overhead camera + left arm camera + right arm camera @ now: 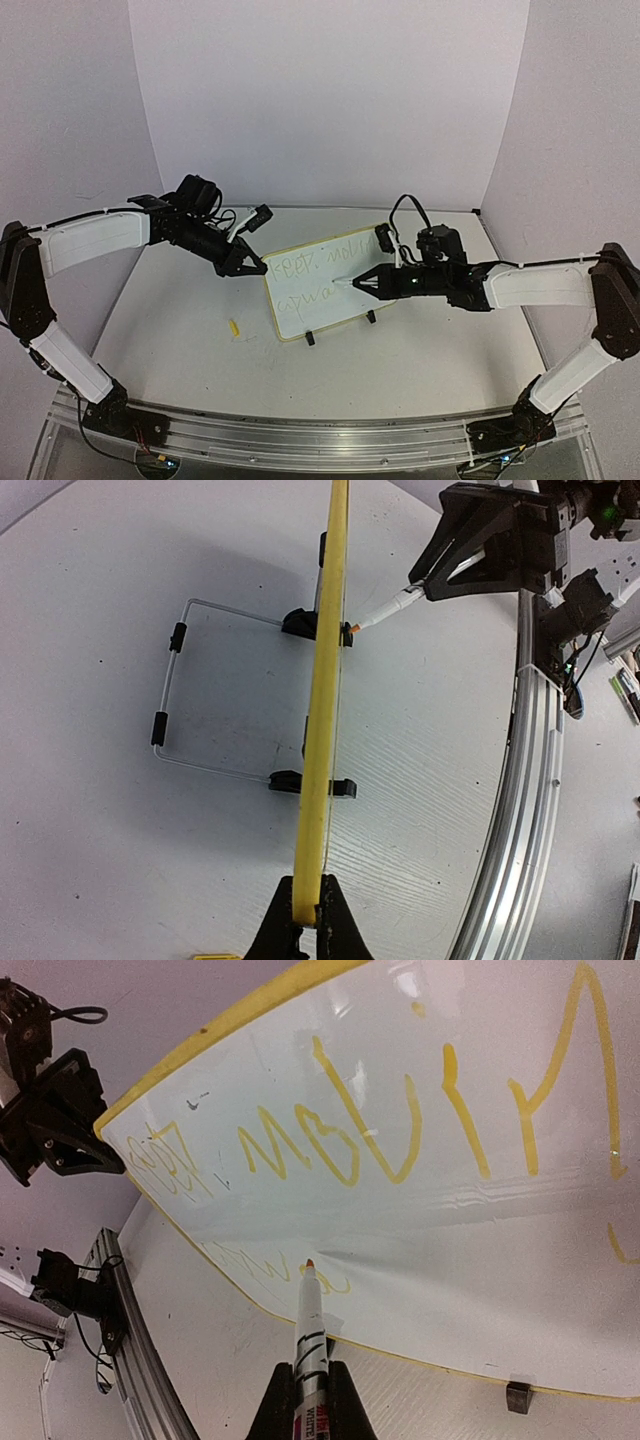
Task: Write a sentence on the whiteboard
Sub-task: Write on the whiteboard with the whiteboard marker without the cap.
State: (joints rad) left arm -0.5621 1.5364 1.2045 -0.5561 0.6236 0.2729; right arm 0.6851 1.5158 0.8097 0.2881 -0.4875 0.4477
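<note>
From above, you are seeing the whiteboard (345,308) standing near the bench's (190,350) middle, between the arms. The left gripper (255,268) is pinching its upper left corner. The right gripper (358,285) is clenching a marker (346,281), tip at the board's face beside the sentence (322,264). A small yellow piece (234,327) is lying left of the board.

The left wrist is showing you the board edge-on, its fingers (272,932) clamped on the yellow rim, and a wire stand (170,695) behind, which the top view is hiding.

The right wrist is bringing the yellow letters close, though they are staying hard to read. The marker tip is sitting by the lower line.
</note>
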